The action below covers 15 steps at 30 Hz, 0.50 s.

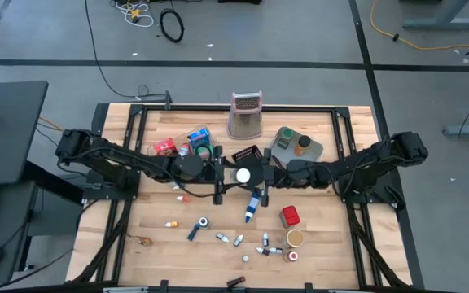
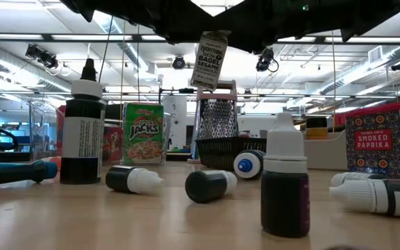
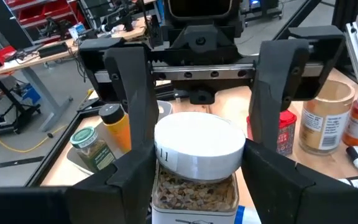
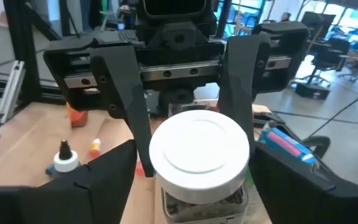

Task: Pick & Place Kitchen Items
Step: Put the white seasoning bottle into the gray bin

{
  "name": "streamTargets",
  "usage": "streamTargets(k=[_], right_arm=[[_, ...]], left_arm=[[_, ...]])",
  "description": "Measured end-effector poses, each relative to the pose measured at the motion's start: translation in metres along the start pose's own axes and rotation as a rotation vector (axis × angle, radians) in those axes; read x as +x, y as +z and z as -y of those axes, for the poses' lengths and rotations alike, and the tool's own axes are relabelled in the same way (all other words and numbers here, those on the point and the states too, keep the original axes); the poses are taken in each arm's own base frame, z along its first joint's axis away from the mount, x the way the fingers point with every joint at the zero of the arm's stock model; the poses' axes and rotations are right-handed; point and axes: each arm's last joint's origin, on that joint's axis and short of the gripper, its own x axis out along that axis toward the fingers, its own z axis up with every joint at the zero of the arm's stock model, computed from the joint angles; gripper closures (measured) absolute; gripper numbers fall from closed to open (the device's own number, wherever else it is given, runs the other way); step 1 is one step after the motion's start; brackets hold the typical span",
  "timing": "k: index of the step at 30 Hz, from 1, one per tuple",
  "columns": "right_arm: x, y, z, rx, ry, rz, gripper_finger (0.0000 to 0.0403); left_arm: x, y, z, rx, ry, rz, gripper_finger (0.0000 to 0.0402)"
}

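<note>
A glass seasoning jar with a white lid [image 1: 243,174] hangs in the air over the table's middle, upright, its label [image 2: 210,59] facing the near edge. My left gripper [image 3: 197,190] reaches in level from the left and is shut on it. My right gripper [image 4: 194,186] faces it from the right, open, with its fingers standing wider than the lid [image 4: 199,149] on either side. Below and nearer lie a blue-white bottle [image 1: 253,207], a red can [image 1: 290,215], a tan can [image 1: 295,237] and small vials [image 1: 238,239]. My left gripper pinches the jar's glass body just under the white lid [image 3: 166,186] between its two fingers [image 3: 126,186]. The fingers come level from the table's left. The jar stands upright in the hold, lifted clear of the table.
Toward the far edge stand the metal grater-like stand [image 1: 246,114], a black mesh basket [image 1: 245,154], a clear tray [image 1: 314,151] with two bottles, and red, blue and green packets [image 1: 194,142]. More vials and a dark dropper bottle [image 2: 82,128] lie near the near edge.
</note>
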Motion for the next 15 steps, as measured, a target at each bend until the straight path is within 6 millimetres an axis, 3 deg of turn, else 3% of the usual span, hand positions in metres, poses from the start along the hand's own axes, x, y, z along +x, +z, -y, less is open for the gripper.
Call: streamTargets(k=[6,15], right_arm=[[-0.0007,-0.0024,-0.0023,0.007,0.007,-0.036,0.0116],[-0.0015,-0.0029,-0.0055,-0.01,-0.006,-0.037,0.0047]], left_arm=[[0.0003,-0.0004,0.0004,-0.011,-0.004,0.002,0.0186],[-0.0008,0.0083,0.0024,-0.026,-0.044,0.085,0.0178]])
